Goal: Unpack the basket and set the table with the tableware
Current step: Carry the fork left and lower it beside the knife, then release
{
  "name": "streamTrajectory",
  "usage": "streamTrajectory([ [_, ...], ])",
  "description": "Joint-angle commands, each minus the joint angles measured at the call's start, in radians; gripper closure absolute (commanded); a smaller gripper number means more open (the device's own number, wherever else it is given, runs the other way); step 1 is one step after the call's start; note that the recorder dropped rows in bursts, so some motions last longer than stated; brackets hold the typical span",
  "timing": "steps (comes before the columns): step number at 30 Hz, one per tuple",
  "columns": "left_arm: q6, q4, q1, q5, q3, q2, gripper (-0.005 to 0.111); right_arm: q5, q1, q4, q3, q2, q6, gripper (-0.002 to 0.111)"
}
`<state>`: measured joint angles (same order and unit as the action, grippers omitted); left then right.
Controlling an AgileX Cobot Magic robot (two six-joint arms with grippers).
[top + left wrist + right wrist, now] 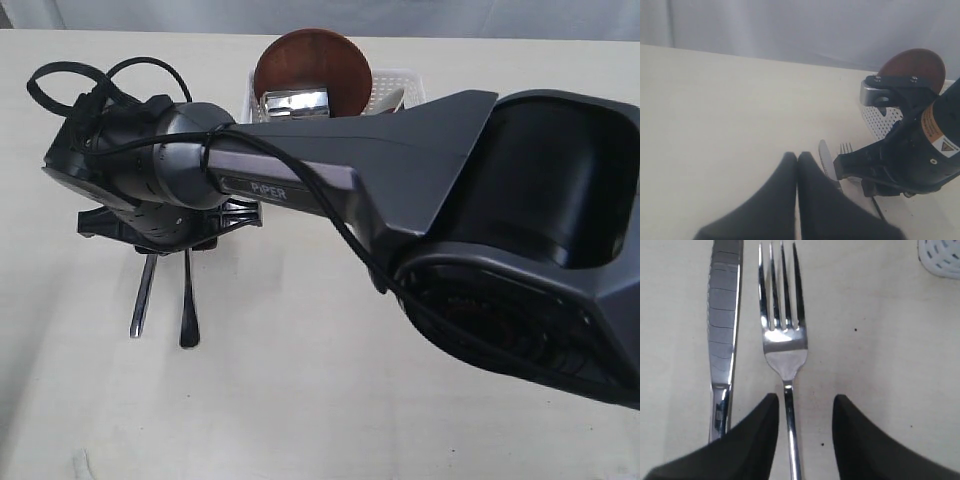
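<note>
The right claw (802,405) hangs low over the table (880,365), fingers parted, gripping nothing. The fork (782,340) lies flat with its handle running through the gap between them, and as far as I can see it touches neither finger; its tines point away from the claw. The knife (722,330) lies just beside it, parallel, outside one finger. The basket (400,78) stands beyond the tines, off to one side, with the wooden plate (310,60) and steel cup (295,101) in it. The left claw (797,157) is pressed closed and empty, and the knife and fork tips lie well beyond and below it.
</note>
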<state>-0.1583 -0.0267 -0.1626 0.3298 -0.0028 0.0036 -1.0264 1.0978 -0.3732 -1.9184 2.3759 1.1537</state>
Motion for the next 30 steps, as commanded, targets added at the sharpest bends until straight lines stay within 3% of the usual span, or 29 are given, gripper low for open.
streamTrajectory([
  [1,0.001,-0.003,0.001,-0.011,0.003,-0.004,0.107,0.002,-0.001,0.004,0.000,-0.011,0.012,0.071],
  [7,0.001,-0.003,0.001,-0.011,0.003,-0.004,0.107,0.002,-0.001,0.004,0.000,-0.013,0.006,0.071],
  [13,0.001,-0.003,0.001,-0.011,0.003,-0.004,0.107,-0.055,-0.001,0.004,0.000,-0.040,-0.160,0.072],
  [15,0.001,-0.003,0.001,-0.011,0.003,-0.004,0.107,-0.078,-0.001,-0.004,0.000,-0.044,-0.186,0.077],
  [22,0.001,-0.003,0.001,-0.011,0.003,-0.004,0.107,-0.144,-0.001,0.017,0.000,-0.020,-0.267,0.109],
  [30,0.001,-0.007,0.001,-0.011,0.003,-0.004,0.107,-0.163,-0.001,0.110,0.000,-0.012,-0.355,0.109],
])
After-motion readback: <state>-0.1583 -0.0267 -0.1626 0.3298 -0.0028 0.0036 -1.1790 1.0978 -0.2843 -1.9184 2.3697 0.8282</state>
